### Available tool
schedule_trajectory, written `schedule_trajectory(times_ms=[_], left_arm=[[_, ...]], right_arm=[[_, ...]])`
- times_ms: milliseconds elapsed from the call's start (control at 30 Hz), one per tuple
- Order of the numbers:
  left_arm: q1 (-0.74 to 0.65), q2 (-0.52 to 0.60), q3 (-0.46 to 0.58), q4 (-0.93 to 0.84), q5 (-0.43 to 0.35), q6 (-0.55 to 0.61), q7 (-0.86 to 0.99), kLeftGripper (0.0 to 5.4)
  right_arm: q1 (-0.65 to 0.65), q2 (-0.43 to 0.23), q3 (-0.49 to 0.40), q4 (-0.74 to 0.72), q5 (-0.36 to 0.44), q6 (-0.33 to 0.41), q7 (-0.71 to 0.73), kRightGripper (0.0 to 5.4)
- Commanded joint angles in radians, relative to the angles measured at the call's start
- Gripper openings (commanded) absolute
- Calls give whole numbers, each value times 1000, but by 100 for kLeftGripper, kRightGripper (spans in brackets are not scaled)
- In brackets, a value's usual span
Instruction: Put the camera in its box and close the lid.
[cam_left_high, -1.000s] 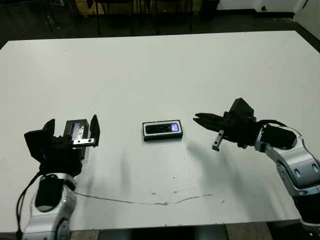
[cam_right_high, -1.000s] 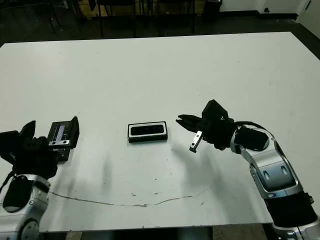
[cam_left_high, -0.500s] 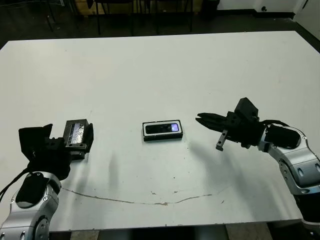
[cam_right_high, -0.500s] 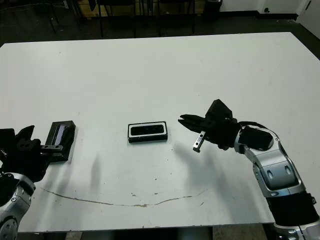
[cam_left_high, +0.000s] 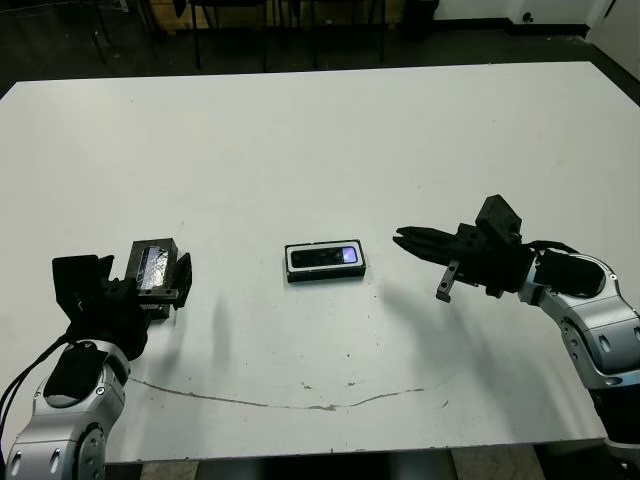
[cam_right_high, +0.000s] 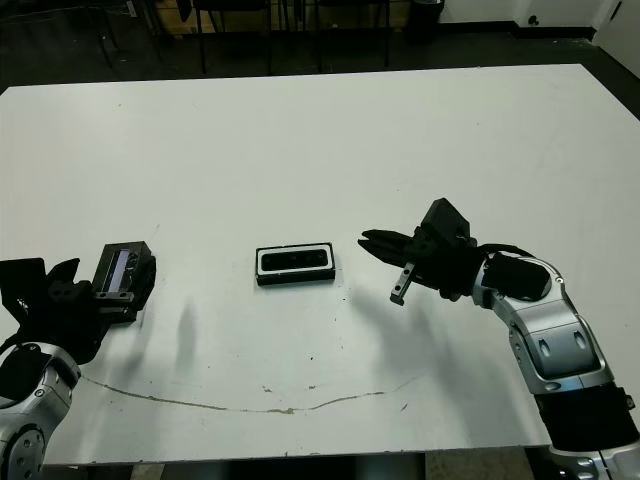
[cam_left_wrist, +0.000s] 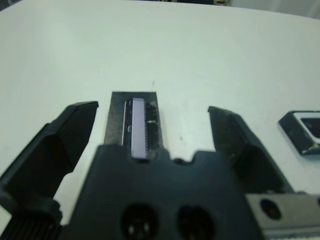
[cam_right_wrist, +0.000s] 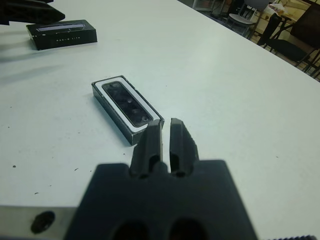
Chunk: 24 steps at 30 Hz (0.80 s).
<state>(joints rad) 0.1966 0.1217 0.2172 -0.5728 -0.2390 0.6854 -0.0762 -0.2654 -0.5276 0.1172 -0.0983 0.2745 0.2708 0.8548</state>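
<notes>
The box (cam_left_high: 324, 261) lies at the table's middle with the camera (cam_left_high: 327, 256) lying inside its white lining, bluish glint up. The lid (cam_left_high: 153, 266) rests flat on the table at the left. My left gripper (cam_left_high: 152, 288) is open, and its two fingers stand wide on either side of the lid (cam_left_wrist: 134, 120) without touching it. My right gripper (cam_left_high: 408, 240) is shut and empty. It hovers just right of the box and points at it. In the right wrist view the shut fingertips (cam_right_wrist: 172, 131) sit close to the box (cam_right_wrist: 127, 102).
A thin dark crack line (cam_left_high: 300, 400) runs across the white table near its front edge. Chairs and dark floor lie beyond the far edge.
My left gripper sank lower and moved left, then slightly back right, so its open fingers straddle the lid. My right gripper drifted slightly right. Box and camera stayed put.
</notes>
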Motion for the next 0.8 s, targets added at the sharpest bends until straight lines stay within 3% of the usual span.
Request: schedule_trajectory(times_ms=[33,167,800], left_arm=[[9,4,-4,28,-8,-2,-10,539],[12,1,-14,33,5,4,2,539],[34,4,-11,91,2,-11,-9,539]], right_arm=[[21,-3,-5,7,-3,-3,3,0],[25,-9,-6,-6,-2,19,-1,0],[42,-7,-18,5,9,-11,10,0]])
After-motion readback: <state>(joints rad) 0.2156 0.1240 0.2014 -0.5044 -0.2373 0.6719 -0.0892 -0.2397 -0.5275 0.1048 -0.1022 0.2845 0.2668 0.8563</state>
